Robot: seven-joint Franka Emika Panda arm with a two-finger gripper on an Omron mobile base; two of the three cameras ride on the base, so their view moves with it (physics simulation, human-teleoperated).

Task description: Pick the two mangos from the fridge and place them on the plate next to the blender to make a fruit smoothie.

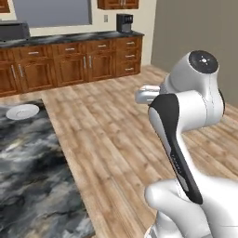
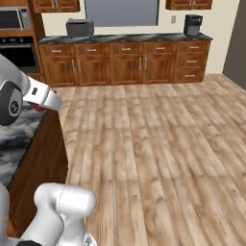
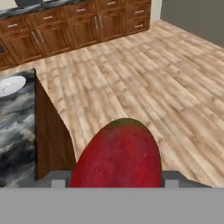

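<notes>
A deep red mango (image 3: 116, 153) sits clamped between the two dark fingers (image 3: 60, 180), close to the hand camera, with a finger tip on each side of it. Beyond the fingers and off to their left lies a dark marbled tabletop (image 3: 17, 127). On its far part rests a small white plate (image 3: 11, 85), well apart from the fruit. Straight ahead of the fingers stretches a light wooden floor (image 3: 144, 78), ending at a row of brown cabinets (image 3: 78, 26). In the left base view the white arm (image 1: 186, 121) stands over the floor, right of the tabletop.
</notes>
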